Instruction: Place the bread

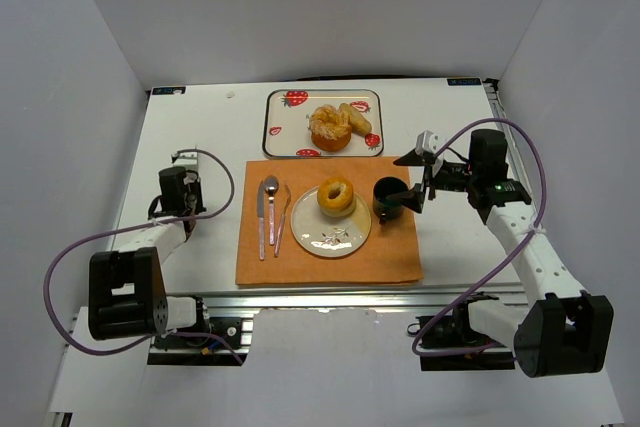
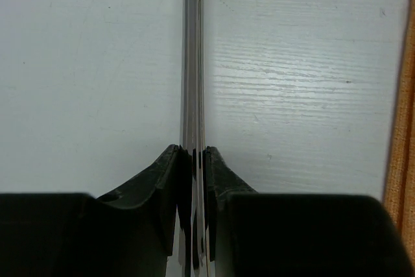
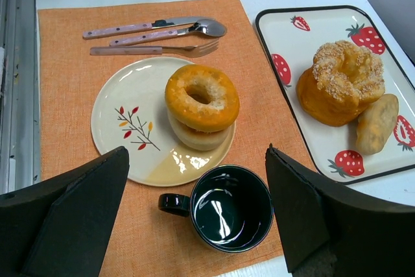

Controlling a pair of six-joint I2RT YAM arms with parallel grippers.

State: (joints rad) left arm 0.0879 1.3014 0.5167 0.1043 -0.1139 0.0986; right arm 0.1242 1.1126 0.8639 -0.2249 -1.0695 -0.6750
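Note:
A glazed ring of bread (image 1: 336,197) (image 3: 201,98) lies on the cream plate (image 1: 322,240) (image 3: 117,95), stacked on a paler ring. My right gripper (image 1: 412,197) (image 3: 196,150) hangs open just right of the plate, above a black cup (image 1: 390,195) (image 3: 231,207). Its fingers stand wide apart with nothing between them. My left gripper (image 1: 186,172) (image 2: 192,150) rests over the white table, left of the orange mat (image 1: 390,257), with its jaws almost together. A thin shiny line runs up from the slit; I cannot tell what it is.
A strawberry-patterned tray (image 1: 283,127) (image 3: 285,37) behind the mat holds a sesame ring (image 1: 328,127) (image 3: 337,82) and a smaller bun (image 3: 377,121). A knife, spoon and fork (image 1: 270,217) (image 3: 155,30) lie on the mat left of the plate. White walls enclose the table.

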